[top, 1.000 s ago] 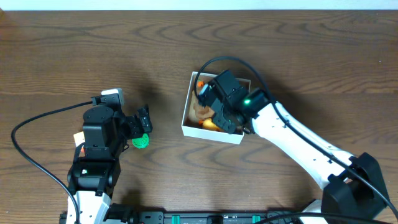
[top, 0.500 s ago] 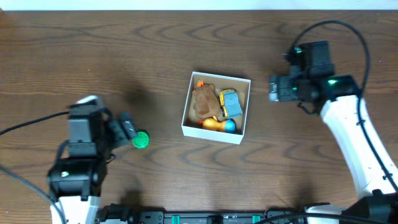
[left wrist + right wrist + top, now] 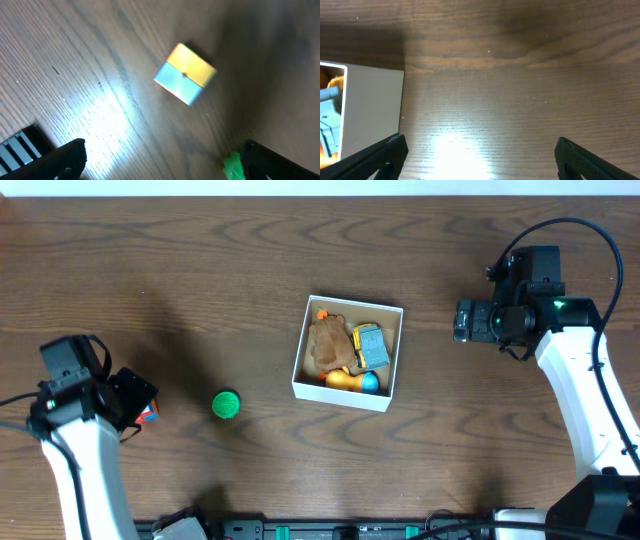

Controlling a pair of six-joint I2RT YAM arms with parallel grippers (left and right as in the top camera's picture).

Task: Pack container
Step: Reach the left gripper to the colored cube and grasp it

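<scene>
Poised over cube (image 3: pixel 185 74) with left gripper (image 3: pixel 162 160) wide, empty, likely for pickup; parked clear of box (image 3: pixel 340 396) with right gripper (image 3: pixel 480 156) likewise.

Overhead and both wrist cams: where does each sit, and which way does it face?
Overhead: fixed above the table, looking straight down; both arms, the container and a green ball show.
Left wrist: on the left gripper, facing down at a multicoloured cube; its dark fingertips sit in the bottom corners.
Right wrist: on the right gripper, facing down at bare wood beside the container's white side; fingertips likewise.
Shared: overhead and left wrist both show the cube and green ball.
</scene>
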